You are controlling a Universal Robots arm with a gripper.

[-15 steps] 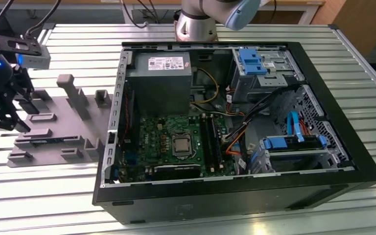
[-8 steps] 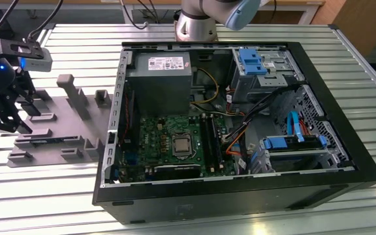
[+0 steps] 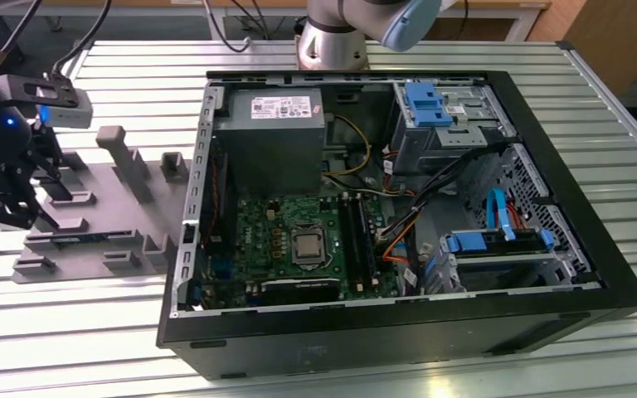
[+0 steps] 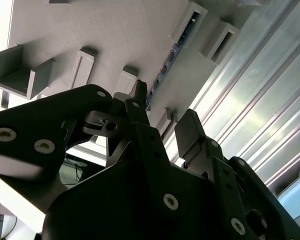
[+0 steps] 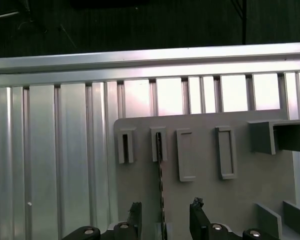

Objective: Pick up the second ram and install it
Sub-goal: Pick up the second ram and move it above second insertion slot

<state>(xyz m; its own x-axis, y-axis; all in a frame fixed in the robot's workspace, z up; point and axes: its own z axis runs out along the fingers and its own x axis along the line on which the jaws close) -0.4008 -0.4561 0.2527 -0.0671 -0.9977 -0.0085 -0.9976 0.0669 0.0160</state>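
Exterior view: hand [image 3: 9,214] at left of frame, over holder [image 3: 97,189]; first wrist view: open, straddling ram [image 5: 159,172].

Mid-frame, what seems to be the second ram [image 5: 160,172], a thin dark strip seen edge-on, stands in one of four slot blocks [image 5: 186,155] set in a row on the grey holder plate [image 5: 240,200]. At the frame's edge the end effector [image 5: 165,209] straddles the strip, its two black fingers [image 5: 136,215] spread, one to each side and clear of it. The plate lies on the ribbed metal desk [image 5: 65,150], with darkness beyond the desk's far rail
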